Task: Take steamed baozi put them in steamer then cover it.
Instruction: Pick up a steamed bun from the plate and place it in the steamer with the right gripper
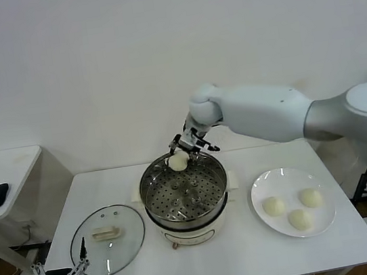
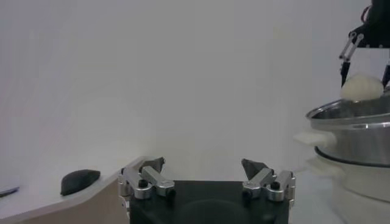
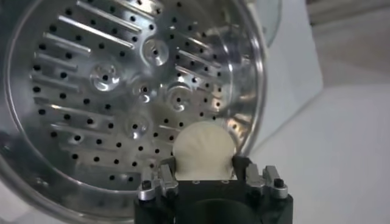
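Head view first: your right claw [image 1: 184, 152] grips one smooth cream-white dough bun [image 1: 178, 161] directly above the twelve o'clock rim of the round shiny stainless-steel steamer [image 1: 154, 182], so the coming move looks to be straight down onto the perforated tray. Three more buns [image 1: 293, 209] wait on the flat white plate [image 1: 262, 188] at the steamer's three o'clock; the clear glass lid [image 1: 129, 235] lies at its nine o'clock on the white surface [image 1: 254, 254]. Left wrist view: your left claw [image 2: 204, 171] hangs released, idle, well apart. Right wrist view: the bun [image 3: 203, 151] sits clenched between the fingers, rounded, faintly ridged, tray [image 3: 109, 79] below.
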